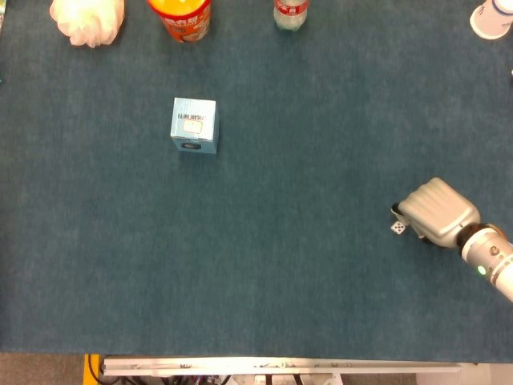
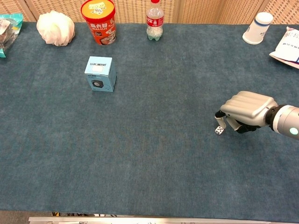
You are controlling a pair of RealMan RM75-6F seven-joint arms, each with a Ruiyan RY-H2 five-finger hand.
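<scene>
A small white die (image 1: 397, 228) lies on the blue table cloth at the right. My right hand (image 1: 437, 212) hovers right beside it, back upward and fingers curled down, and it grips nothing. In the chest view the pale fingertips (image 2: 223, 119) hang just above and to the right of the die (image 2: 218, 130), which sits outside the hand (image 2: 247, 109). Whether a fingertip touches the die cannot be told. My left hand shows in neither view.
A light blue box (image 2: 100, 73) stands at mid left. Along the far edge are a white puff (image 2: 55, 22), an orange tub (image 2: 98, 15), a water bottle (image 2: 155, 21) and a paper cup (image 2: 257, 28). A white packet (image 2: 288, 42) lies far right.
</scene>
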